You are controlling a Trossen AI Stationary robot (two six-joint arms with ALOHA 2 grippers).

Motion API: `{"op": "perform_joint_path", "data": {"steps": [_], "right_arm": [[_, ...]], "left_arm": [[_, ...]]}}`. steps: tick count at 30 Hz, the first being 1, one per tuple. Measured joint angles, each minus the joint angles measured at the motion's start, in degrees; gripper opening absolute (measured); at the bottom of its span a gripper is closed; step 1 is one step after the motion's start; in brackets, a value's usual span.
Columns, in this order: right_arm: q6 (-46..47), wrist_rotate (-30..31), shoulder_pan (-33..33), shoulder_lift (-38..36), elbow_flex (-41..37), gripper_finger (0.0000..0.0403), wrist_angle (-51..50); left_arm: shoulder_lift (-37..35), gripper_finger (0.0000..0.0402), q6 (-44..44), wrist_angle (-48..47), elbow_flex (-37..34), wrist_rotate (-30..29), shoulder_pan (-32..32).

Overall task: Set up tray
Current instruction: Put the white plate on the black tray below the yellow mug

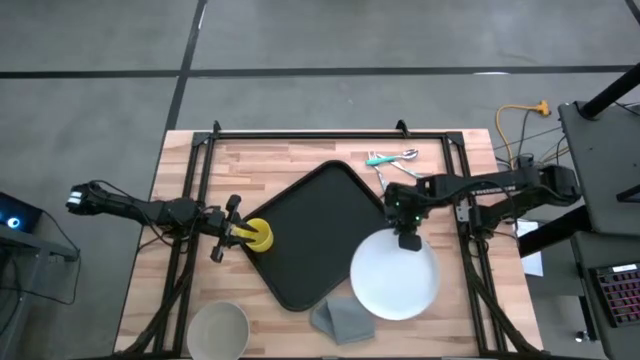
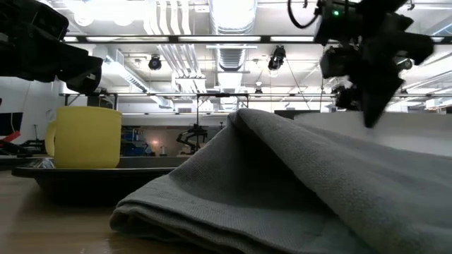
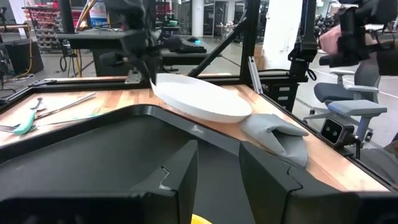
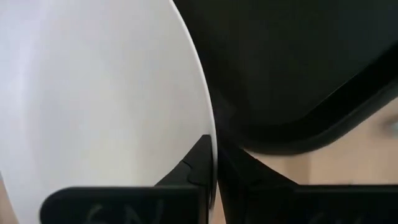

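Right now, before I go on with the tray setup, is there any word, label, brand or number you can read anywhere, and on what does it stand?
Nothing fully legible.
Faint chalky marks on the right gripper's dark crossbar, below the fingers shut on the round white plate's rim: too blurred to read.
Large flat black tray, yellow mug, folded grey cloth: no print visible.

Black tray (image 1: pixel 318 232), askew mid-table
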Motion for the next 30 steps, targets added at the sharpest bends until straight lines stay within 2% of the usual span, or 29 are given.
{"op": "perform_joint_path", "data": {"steps": [11, 16, 24, 30], "right_arm": [[-3.24, -1.92, -10.64, 2.01, 10.83, 0.0008, -1.49], [-1.55, -4.97, -13.65, 10.12, 16.47, 0.0008, -1.35], [-3.71, -9.60, -13.85, 27.31, 29.22, 0.0009, -2.10], [-4.70, -9.84, -13.81, 34.09, 35.27, 0.0009, -2.13]], "left_arm": [[0.00, 0.0105, 0.01, 0.01, 0.00, 0.02, -0.02], [-0.02, 0.0105, 0.01, 0.02, 0.00, 0.01, -0.02], [-0.02, 0.0105, 0.02, 0.00, 0.00, 0.02, 0.00], [-0.02, 0.0105, 0.02, 0.02, 0.00, 0.01, -0.02]]}}
